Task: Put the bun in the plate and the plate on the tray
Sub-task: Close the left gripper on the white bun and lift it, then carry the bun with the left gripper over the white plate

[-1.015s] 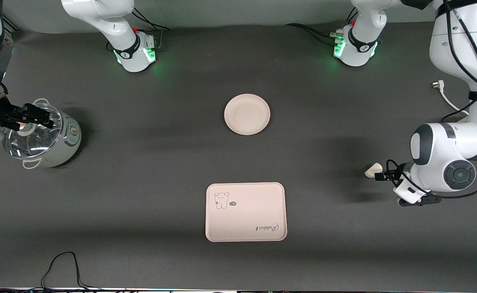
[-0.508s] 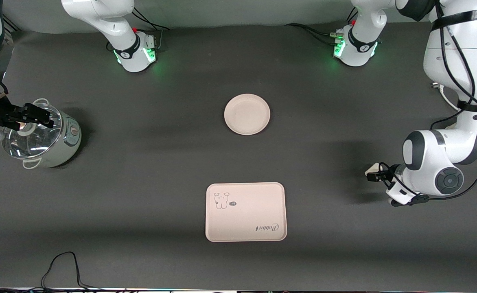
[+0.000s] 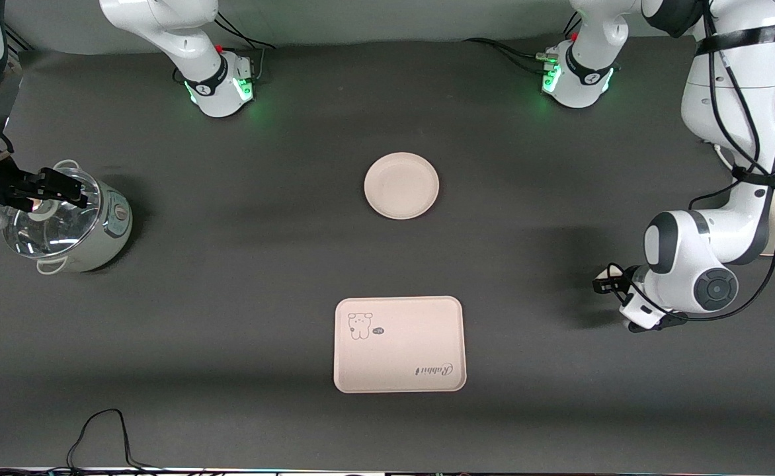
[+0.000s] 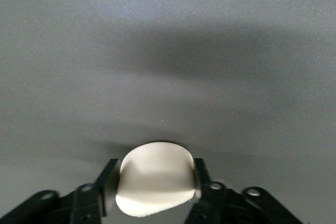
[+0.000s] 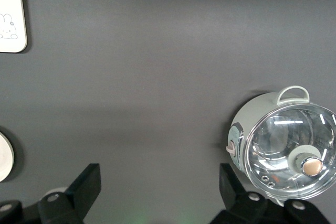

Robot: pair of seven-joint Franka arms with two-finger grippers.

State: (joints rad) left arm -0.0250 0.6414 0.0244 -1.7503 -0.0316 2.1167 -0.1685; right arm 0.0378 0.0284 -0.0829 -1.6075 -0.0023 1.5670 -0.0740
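Bun [image 4: 156, 184] is seen between the jaws of the left gripper [image 3: 603, 285] in the left wrist view, one finger [image 4: 106, 182] on either flank, the jaws spread around it; whether the pads touch it cannot be told. In the front view the bun, exposed a second ago, is now covered by the gripper, which has shifted toward the plate [image 3: 401, 185] and tray [image 3: 399, 344]. Both lie unmoved, well apart from the jaws. The right gripper [image 3: 63, 188] waits, jaws released, over the table beside the pot [image 3: 70, 221].
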